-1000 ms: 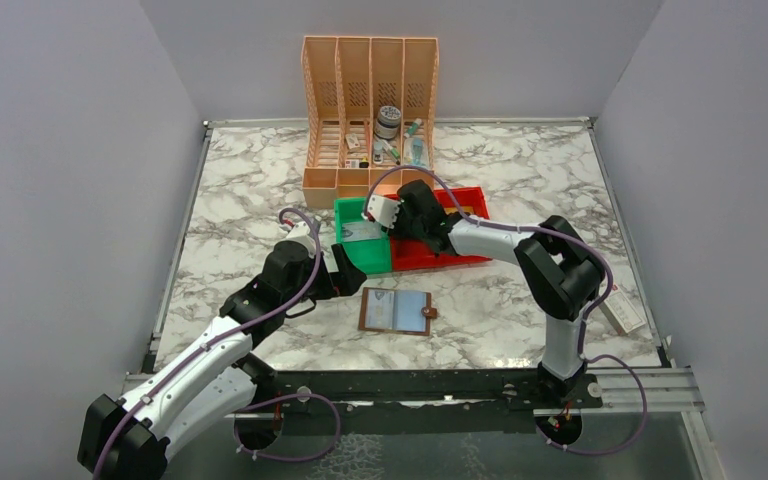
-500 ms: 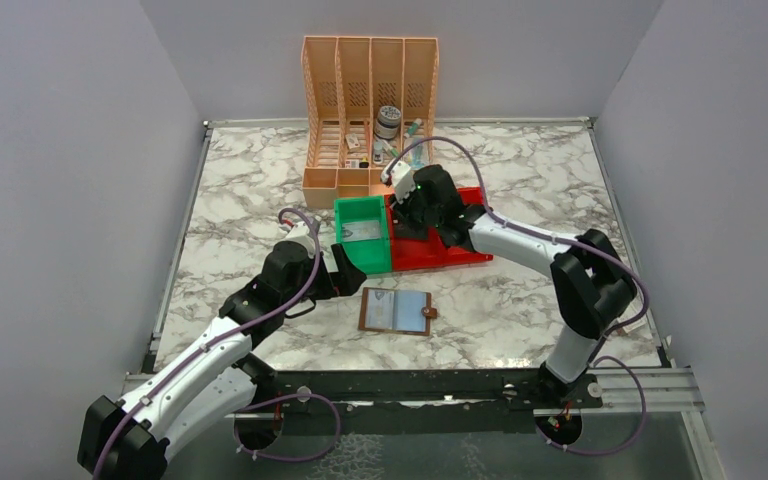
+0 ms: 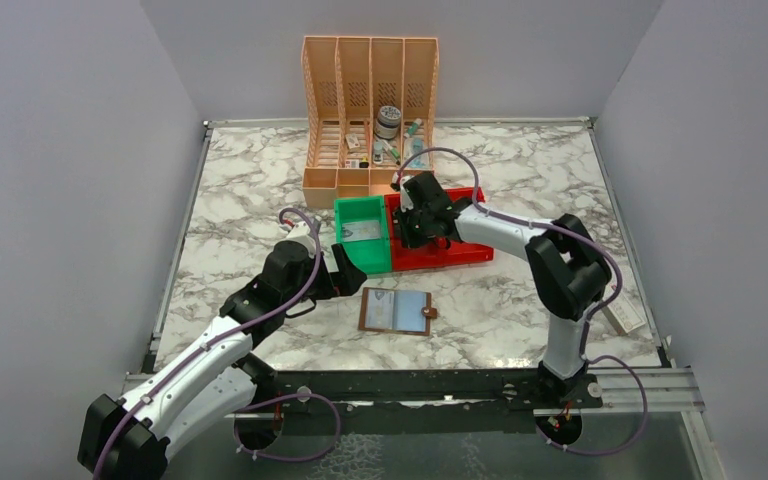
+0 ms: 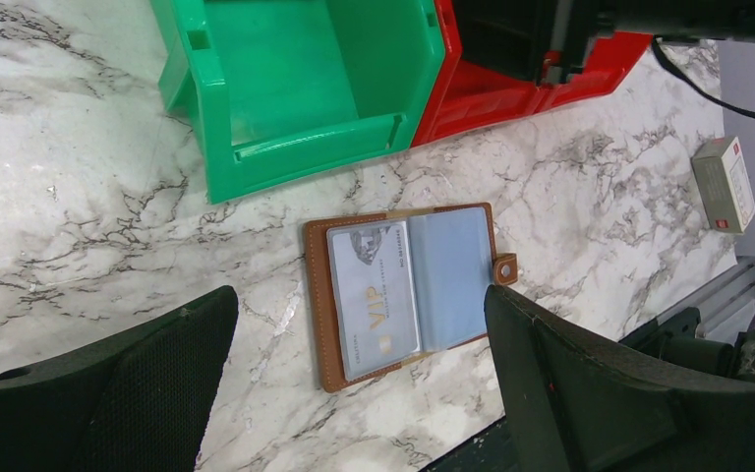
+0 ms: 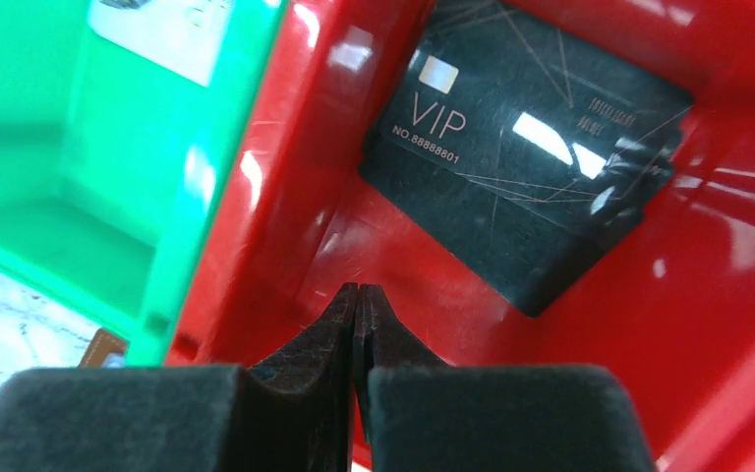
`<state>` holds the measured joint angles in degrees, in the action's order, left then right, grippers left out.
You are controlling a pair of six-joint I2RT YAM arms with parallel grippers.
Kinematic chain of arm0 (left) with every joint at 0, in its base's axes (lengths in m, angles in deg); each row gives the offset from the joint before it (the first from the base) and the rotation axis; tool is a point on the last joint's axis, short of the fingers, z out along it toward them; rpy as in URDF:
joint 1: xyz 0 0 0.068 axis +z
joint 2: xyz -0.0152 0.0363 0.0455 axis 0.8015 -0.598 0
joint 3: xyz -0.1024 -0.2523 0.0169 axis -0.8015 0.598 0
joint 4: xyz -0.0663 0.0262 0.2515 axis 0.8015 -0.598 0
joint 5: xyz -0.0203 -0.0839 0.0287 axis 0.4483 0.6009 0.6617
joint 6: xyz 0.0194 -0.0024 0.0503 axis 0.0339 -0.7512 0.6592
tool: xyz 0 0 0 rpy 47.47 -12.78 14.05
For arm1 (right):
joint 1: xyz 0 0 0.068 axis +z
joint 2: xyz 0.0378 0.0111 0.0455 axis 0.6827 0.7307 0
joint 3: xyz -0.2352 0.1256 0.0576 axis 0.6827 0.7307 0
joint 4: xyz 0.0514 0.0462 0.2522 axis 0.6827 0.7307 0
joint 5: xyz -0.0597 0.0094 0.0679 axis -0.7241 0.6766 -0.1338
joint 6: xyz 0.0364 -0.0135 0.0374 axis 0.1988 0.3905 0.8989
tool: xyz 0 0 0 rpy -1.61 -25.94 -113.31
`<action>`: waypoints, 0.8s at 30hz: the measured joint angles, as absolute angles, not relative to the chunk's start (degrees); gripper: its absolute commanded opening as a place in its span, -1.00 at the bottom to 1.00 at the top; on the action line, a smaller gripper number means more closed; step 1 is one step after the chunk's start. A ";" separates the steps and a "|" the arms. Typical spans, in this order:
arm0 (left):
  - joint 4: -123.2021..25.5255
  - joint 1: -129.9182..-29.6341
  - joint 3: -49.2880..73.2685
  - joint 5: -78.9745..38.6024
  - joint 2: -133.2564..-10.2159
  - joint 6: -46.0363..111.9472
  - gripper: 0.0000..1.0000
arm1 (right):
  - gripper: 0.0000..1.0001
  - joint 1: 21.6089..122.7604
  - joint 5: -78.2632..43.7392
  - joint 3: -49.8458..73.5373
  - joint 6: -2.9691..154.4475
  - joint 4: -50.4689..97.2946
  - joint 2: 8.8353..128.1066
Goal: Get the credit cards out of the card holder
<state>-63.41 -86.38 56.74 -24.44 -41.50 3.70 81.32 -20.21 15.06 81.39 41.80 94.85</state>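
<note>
Partly done, by the look of it: a black VIP card lies flat in the red bin, and a pale card shows in the green bin at the upper left of the right wrist view. The right gripper sits low inside the red bin, fingers pressed together with nothing visibly between them. The card holder lies open on the marble table, centre of the left wrist view, with a light VIP card in its left-hand sleeve; the other sleeve looks empty. The left gripper hangs beside it, spread wide. At least that one card is left to pull.
</note>
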 measured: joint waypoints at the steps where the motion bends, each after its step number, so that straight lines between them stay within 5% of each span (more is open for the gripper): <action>1: -63.41 -86.38 56.72 -24.37 -41.52 3.65 0.99 | -0.95 81.32 -20.11 14.36 81.72 42.59 96.12; 24: -62.97 -86.38 56.72 -23.50 -42.20 3.02 0.99 | -0.93 81.60 -36.61 10.73 83.95 39.53 102.32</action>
<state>-62.97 -86.38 56.72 -23.50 -42.20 3.02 81.60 -36.61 10.73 83.95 39.53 102.32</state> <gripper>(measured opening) 0.992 0.031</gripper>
